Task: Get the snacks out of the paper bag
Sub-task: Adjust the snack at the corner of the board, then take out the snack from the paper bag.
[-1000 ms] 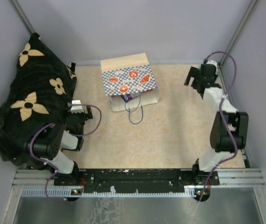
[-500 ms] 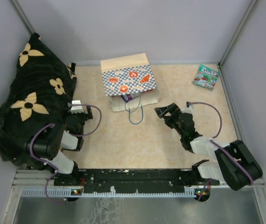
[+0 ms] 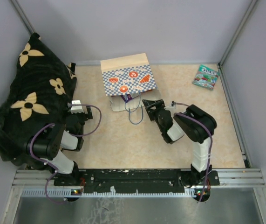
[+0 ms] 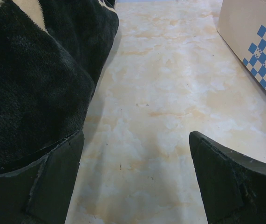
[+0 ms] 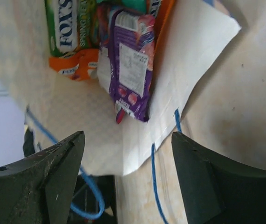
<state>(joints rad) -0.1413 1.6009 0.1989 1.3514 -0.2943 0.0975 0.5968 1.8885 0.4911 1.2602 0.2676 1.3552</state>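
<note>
Seen from above, the cream paper gift bag with blue-white checks and orange-red ovals [image 3: 127,80] lies on its side at the far middle of the marbled beige table [image 3: 123,140], with its mouth toward the near edge. The right gripper [image 3: 147,104] hovers at that mouth, jaws apart and empty. One teal-green glossy candy pouch [image 3: 205,76] lies out of the bag at the far right, and the left gripper [image 3: 75,106] rests wide open beside the black cloth with cream flowers [image 3: 30,93]. The left wrist view shows only bare table, the cloth at left and a corner of the bag at right. In the right wrist view a purple pouch [image 5: 130,63] juts nearest from the mouth, with a green pouch [image 5: 70,28] and an orange pouch [image 5: 74,63] beside it, and a thin blue cord handle [image 5: 88,186] loops near the fingers. The grab likely goes best low and straight, the fingers straddling only the purple pouch's protruding end, clear of cord and paper lip, lest the light bag drag. How many pouches lie deeper cannot be told, their labels are cut off, and from above only a purple sliver shows.
</note>
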